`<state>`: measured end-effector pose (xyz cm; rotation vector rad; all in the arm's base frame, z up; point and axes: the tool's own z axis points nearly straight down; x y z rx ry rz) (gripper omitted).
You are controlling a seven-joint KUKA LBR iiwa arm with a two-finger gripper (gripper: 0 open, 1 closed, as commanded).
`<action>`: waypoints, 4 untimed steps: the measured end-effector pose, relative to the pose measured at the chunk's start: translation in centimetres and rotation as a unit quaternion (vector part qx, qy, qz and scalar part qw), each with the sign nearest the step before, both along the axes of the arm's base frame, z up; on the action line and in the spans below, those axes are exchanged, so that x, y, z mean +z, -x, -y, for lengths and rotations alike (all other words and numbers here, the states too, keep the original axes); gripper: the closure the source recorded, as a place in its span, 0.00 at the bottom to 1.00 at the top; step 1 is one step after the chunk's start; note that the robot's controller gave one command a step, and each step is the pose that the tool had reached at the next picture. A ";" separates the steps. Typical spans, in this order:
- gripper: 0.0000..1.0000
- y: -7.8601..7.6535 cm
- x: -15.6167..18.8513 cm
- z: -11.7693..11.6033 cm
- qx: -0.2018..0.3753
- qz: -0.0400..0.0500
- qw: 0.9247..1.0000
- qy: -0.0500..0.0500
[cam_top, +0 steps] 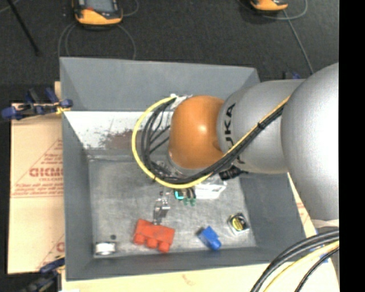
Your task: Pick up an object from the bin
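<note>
While the pincer (pixel 161 210) hangs by the red block (pixel 153 235) | arm (pixel 268 131) lettering: "UKA" legible | pincer spread: cannot tell

A robotics lab, set up as a grasping test cell. A large grey arm (pixel 285 125) lettered KUKA, with an orange wrist cover (pixel 194 134) and looped yellow and black cables (pixel 145 154), reaches into a grey metal bin (pixel 114 188), its gripper (pixel 161 210) over the bin's floor. Odd test pieces lie around the jaws: a red block (pixel 153 235) just below them, a blue piece (pixel 209 238) to their lower right. Far above the jaws, beyond the bin, two orange-and-black devices (pixel 98 11) sit on a dark floor (pixel 171 28)
</note>
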<state>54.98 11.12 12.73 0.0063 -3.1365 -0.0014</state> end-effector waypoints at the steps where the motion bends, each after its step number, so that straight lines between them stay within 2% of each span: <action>1: 0.00 7.7 -1.4 1.4 0.089 0.001 0.996 0.001; 2: 0.00 6.4 -5.3 2.2 0.137 0.014 0.990 -0.001; 3: 1.00 6.4 -5.2 2.1 0.135 0.013 0.991 -0.001; 4: 1.00 5.6 8.5 8.2 0.270 0.007 0.963 0.001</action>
